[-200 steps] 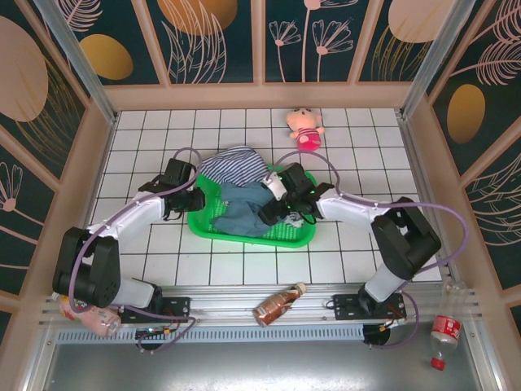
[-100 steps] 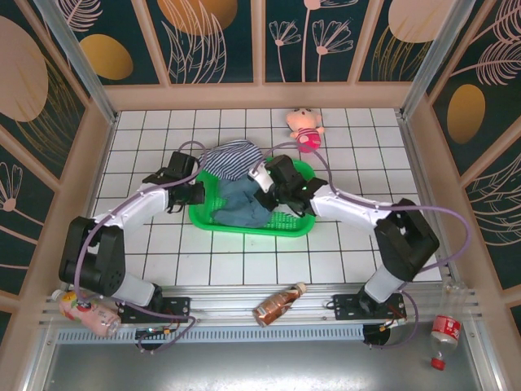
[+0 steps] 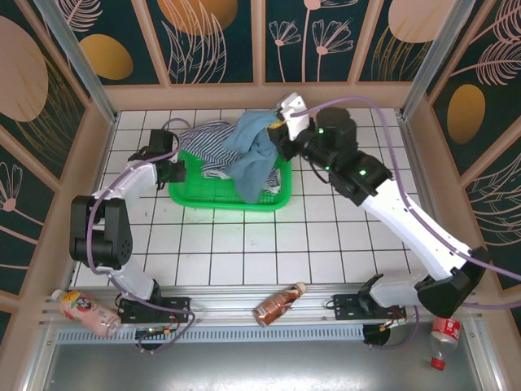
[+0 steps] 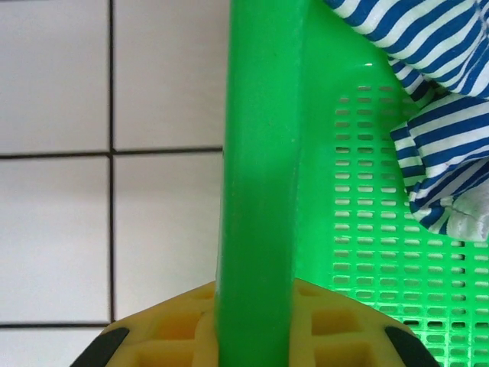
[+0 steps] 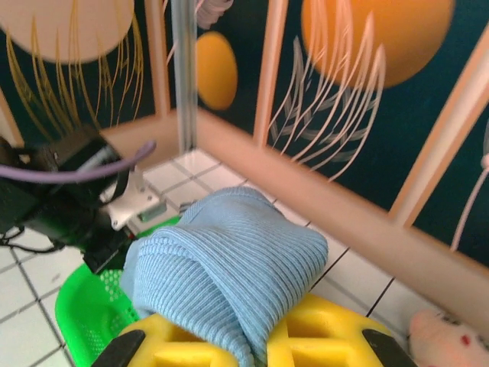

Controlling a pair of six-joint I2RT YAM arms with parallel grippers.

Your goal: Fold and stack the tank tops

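Starting at the right claw (image 5: 244, 336): pinched tight on a wad of the blue top (image 5: 229, 260), bunched up between the yellow fingers (image 5: 328, 336). Hoisted high over the green basket (image 3: 212, 204), most of the cloth dangling below. Can't tell whether the bottom hem is touching the basket or just hanging over it. Probably lifted that high to drag the whole length clear of the basket without snagging the other 1.

Over to the left claw (image 4: 256, 332): clamped on the basket's left rim, 1 finger on each side of the wall. Dragging the basket toward the back-left, guessing to get it out from under the cloth. Makes sense with light-looking plastic.

Then the striped top (image 3: 207, 142): crumpled in the far-left end of the basket, partly spilling over the far rim, close to the left claw but not gripped.

So 0 of 2 folded, nothing stacked. Next up, presumably: laying the blue 1 flat on open tiles nearer the front. Worth watching for the hem hooking the rim on the way out.
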